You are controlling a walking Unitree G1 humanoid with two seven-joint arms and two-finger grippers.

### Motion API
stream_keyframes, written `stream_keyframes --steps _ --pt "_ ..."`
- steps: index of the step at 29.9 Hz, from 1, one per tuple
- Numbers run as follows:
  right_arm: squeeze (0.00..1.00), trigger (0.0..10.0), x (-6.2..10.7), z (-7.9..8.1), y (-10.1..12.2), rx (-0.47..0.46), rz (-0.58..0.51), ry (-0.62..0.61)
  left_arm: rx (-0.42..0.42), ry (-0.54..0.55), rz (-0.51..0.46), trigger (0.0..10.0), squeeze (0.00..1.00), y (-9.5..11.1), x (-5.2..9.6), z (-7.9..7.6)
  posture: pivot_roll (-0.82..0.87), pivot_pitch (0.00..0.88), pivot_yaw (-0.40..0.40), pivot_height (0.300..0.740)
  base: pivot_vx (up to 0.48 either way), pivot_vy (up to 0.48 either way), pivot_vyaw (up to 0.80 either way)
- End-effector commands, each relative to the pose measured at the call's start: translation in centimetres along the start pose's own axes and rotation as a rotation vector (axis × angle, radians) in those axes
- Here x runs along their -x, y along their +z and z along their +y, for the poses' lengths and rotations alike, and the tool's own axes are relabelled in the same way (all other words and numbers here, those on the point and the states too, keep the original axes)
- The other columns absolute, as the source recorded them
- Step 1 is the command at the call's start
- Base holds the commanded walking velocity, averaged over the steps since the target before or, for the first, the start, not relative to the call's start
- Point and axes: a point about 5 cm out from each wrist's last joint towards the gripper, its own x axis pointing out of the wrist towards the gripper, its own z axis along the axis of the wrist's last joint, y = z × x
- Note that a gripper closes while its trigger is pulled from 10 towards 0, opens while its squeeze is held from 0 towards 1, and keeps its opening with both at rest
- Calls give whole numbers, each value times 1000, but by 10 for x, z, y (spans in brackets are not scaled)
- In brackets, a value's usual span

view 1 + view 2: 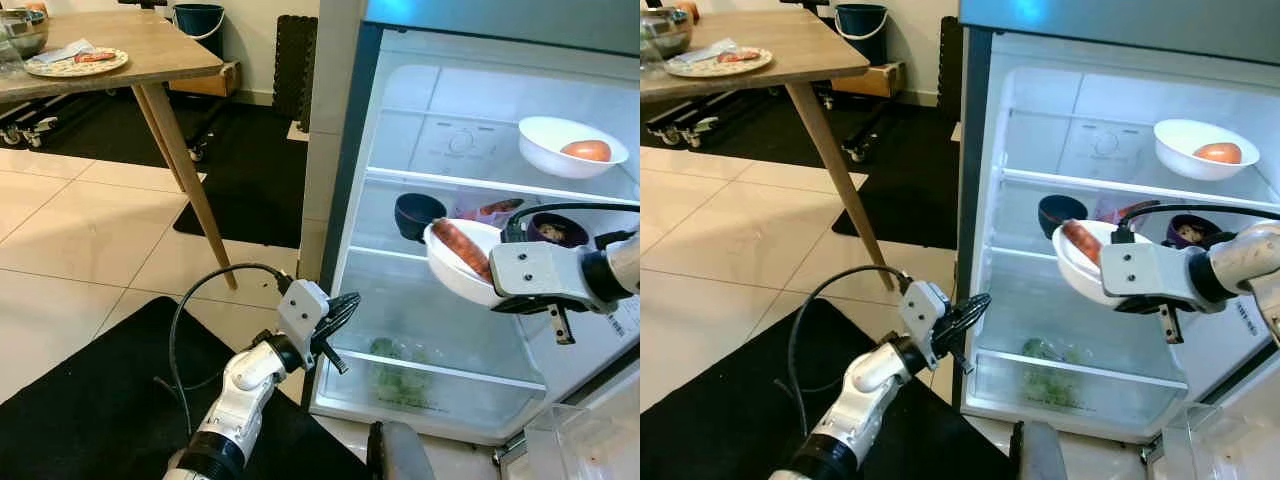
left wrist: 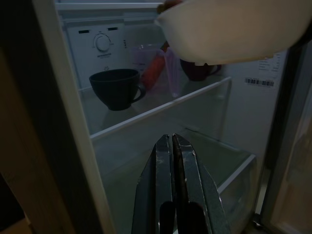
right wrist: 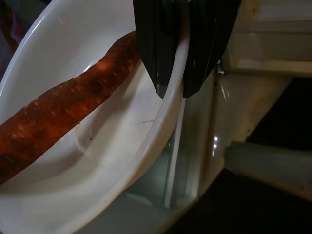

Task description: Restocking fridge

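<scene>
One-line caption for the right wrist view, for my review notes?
Right end effector pinches the rim of a white bowl holding a carrot, beside the open fridge.

The far end of the carrot point(image 3: 58, 112) is cut off by the right wrist view's edge; the contents of the dark purple bowl point(image 1: 556, 229) are too small to be identified; the greens point(image 1: 400, 375) in the crisper drawer are blurred by its front

Wooden table point(image 1: 150, 50) stands on pale tiled floor point(image 1: 70, 250) with black mats point(image 1: 250, 170).
</scene>
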Motion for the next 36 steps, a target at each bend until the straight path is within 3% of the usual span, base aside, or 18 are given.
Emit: stream_keyframes --steps 1,6,13,22,30,32,36 --pt "0 10000 1 1 5 5 -33 -2 5 -13 -9 10000 0 2 -2 -3 -119 10 -64 497 0 0 0" --pt "0 10000 -4 -1 16 23 -97 -18 5 -12 -11 10000 0 3 -2 -3 -119 10 -64 497 0 0 0" --pt "0 10000 8 -19 25 61 -113 -116 4 -13 -15 10000 0 5 -3 -3 -120 8 -65 497 0 0 0" --pt "0 10000 13 -41 20 107 15 -227 3 -19 -42 10000 0 13 -8 -3 -119 8 -68 497 0 0 0" --pt "0 10000 6 -55 15 164 110 -272 -1 -25 -77 10000 0 21 -11 -3 -119 8 -68 497 0 0 0" --pt "0 10000 4 -66 14 193 162 -305 -17 -28 -122 10000 0 31 -15 -4 -119 4 -71 497 0 0 0" --pt "0 10000 2 -73 11 203 198 -321 -11 -21 -179 10000 0 42 -16 -3 -113 3 -73 497 0 0 0"
